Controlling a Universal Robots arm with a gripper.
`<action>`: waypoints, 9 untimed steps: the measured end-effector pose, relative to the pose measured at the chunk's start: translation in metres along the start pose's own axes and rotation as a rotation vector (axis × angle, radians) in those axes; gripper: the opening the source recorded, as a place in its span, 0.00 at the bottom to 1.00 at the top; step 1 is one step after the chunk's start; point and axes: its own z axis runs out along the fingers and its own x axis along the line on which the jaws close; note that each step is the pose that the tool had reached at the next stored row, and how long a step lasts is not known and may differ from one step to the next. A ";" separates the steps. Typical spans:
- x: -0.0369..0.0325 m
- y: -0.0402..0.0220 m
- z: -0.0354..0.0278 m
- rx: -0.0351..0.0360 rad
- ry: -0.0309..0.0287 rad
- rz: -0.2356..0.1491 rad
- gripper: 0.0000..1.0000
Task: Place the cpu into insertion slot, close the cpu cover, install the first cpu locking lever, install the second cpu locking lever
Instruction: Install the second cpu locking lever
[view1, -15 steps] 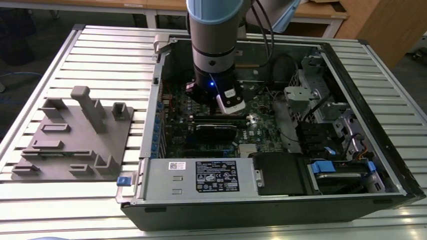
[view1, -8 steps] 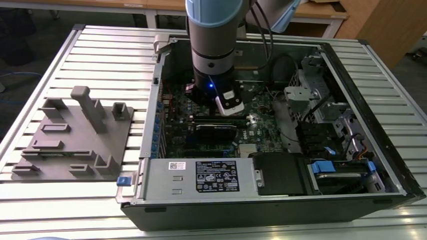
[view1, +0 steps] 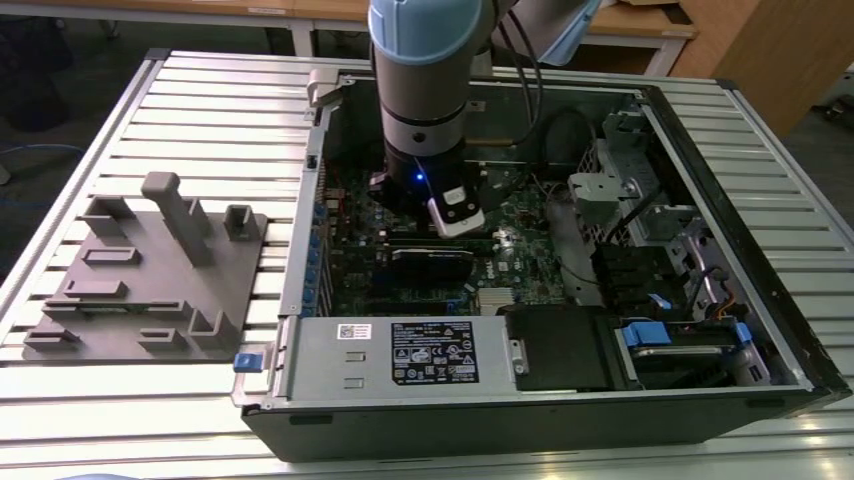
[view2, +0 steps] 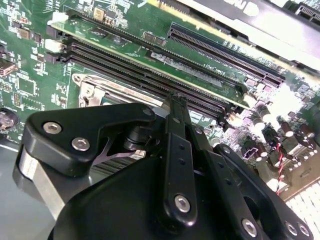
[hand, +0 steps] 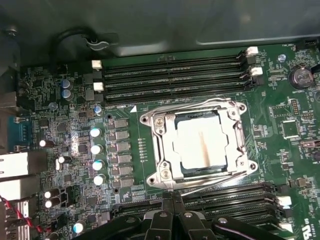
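In the first wrist view the silver-topped cpu (hand: 202, 142) lies flat in the insertion slot (hand: 235, 107). The cpu cover (hand: 162, 145) is down around it, its window framing the chip. Thin wire levers run along two sides of the socket, one by the memory slots (hand: 190, 105) and one on the gripper's side (hand: 215, 182). My gripper (hand: 172, 199) is shut, fingertips together, just outside that side of the socket with nothing between them. In the second wrist view the gripper (view2: 174, 100) hangs above a silver socket corner (view2: 92, 87). The exterior view shows the gripper (view1: 454, 222) low inside the open computer case.
Long black memory slots (hand: 170, 70) flank the socket on two sides. A row of capacitors (hand: 97, 150) stands beside it. A black card (view1: 430, 262), the power supply box (view1: 400, 350) and drive bays (view1: 667, 260) crowd the case. A grey fixture block (view1: 147, 270) sits at the exterior view's left.
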 end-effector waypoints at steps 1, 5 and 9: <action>0.0002 -0.0001 0.0009 0.0000 0.0000 0.000 0.10; 0.0002 0.0000 0.0012 0.0002 0.0001 0.000 0.10; 0.0003 0.0000 0.0012 -0.0215 0.0030 0.002 0.10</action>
